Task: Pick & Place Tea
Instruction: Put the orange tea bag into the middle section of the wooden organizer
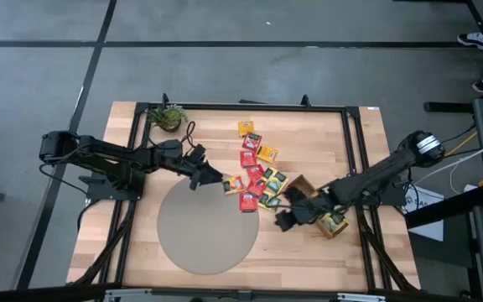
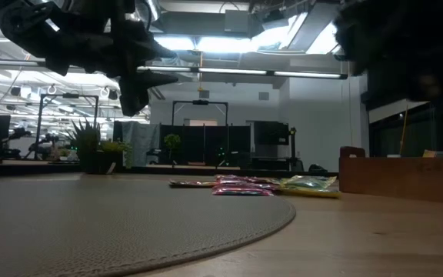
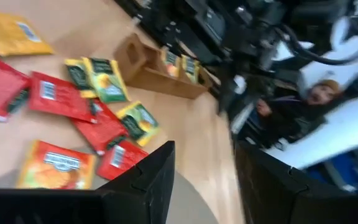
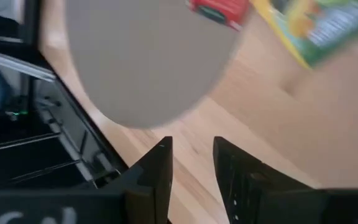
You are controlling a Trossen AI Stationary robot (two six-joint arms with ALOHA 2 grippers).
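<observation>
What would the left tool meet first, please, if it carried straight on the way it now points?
Probably the orange tea sachet at the near edge of the pile. The left tool, fingers apart and empty, points at it from just short. Its height above the table is unclear, so it might pass over.

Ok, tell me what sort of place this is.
Probably a robotics lab in an open office: a framed wooden table on grey floor, ceiling strip lights, and rows of desks with monitors behind.

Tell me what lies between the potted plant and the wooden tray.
In the high view, the scattered tea sachets lie on the table between the potted plant and the wooden tray; nothing else sits there.
</observation>
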